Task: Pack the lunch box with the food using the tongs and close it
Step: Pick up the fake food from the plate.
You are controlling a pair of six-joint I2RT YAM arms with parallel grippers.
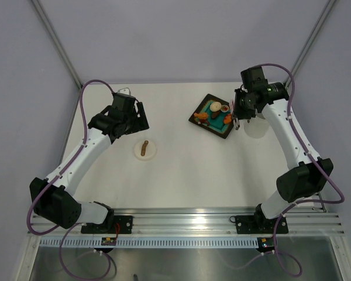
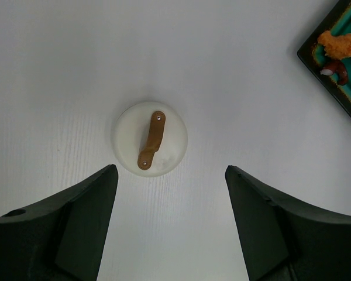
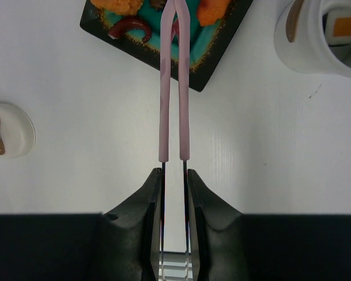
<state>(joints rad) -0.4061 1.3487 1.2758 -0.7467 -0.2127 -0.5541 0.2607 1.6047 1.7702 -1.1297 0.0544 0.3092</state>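
White table (image 1: pixel 181 170) | right gripper (image 3: pixel 173 175) pinches tongs (image 3: pixel 164 105) by both arms, tips over food (image 3: pixel 213 9) in tray (image 3: pixel 207 70) | lunch box (image 3: pixel 304 52) near tray, open | left gripper (image 2: pixel 171 171) spread wide above lid (image 2: pixel 169 132) | tongs look light, springy, kinda slippery, so squeeze gently

Pale pink tongs (image 3: pixel 184 105), black-teal tray (image 3: pixel 206 76)
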